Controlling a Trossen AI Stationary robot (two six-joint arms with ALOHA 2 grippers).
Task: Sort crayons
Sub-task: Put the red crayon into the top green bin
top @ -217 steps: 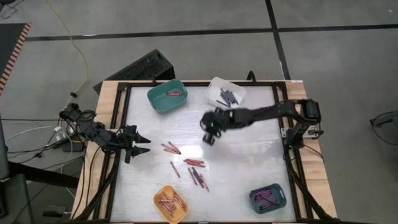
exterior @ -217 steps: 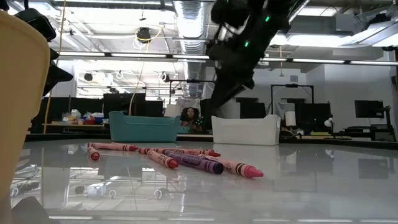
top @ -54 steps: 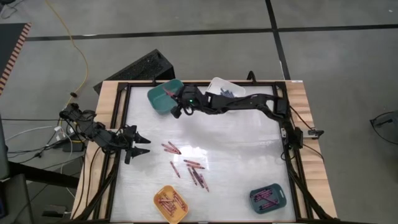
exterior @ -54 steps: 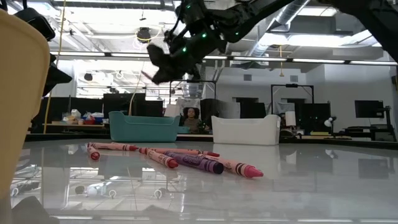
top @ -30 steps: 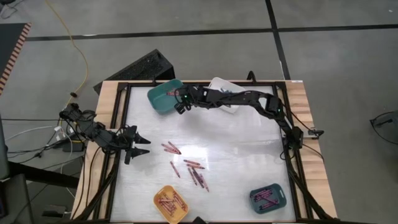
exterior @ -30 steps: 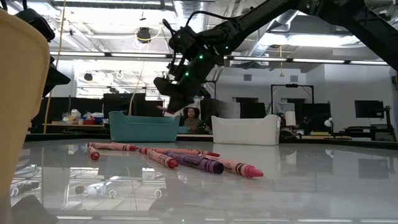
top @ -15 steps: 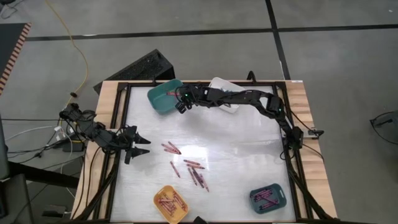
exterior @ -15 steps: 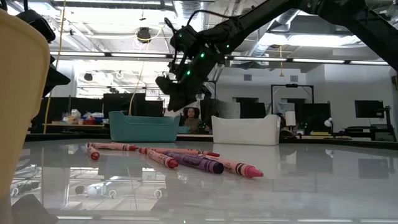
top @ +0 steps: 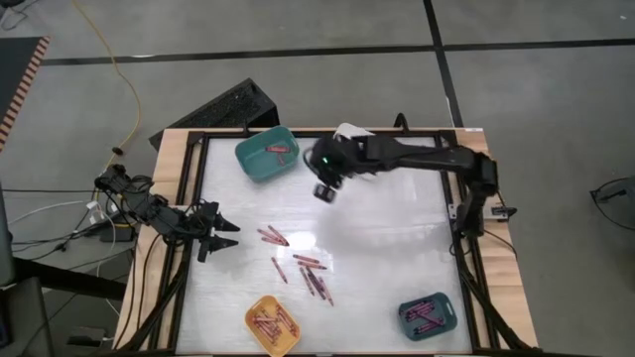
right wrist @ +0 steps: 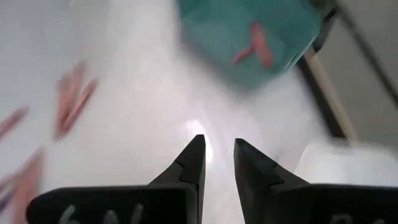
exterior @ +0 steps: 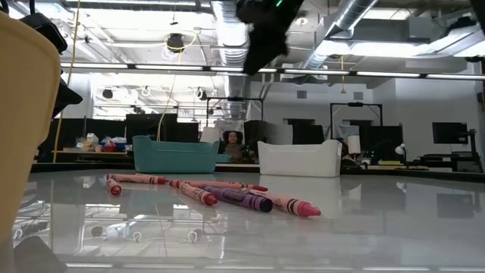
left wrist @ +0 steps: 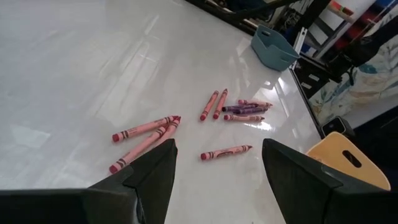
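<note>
Several loose crayons (top: 298,263) lie flat on the white table, near its middle; they also show in the low view (exterior: 227,193) and the left wrist view (left wrist: 236,111). Two red crayons (top: 280,153) lie in the teal bin (top: 250,159) at the far left. My right gripper (top: 325,190) hangs high over the table just right of that bin, fingers a little apart and empty (right wrist: 217,142). My left gripper (top: 220,233) waits near the left edge, open and empty (left wrist: 217,143), pointing at the loose crayons.
A white bin (top: 349,131) with dark crayons stands at the far middle, partly under my right arm. A yellow bin (top: 260,307) stands at the near edge and a blue-grey bin (top: 409,307) at the near right, both with crayons. The table's right half has no loose crayons.
My right gripper has left the teal bin's near right corner, gone toward the table's right and near edges, and risen, as the low view shows. The crayon it carried earlier is gone from its fingers, and a second red crayon lies in the teal bin.
</note>
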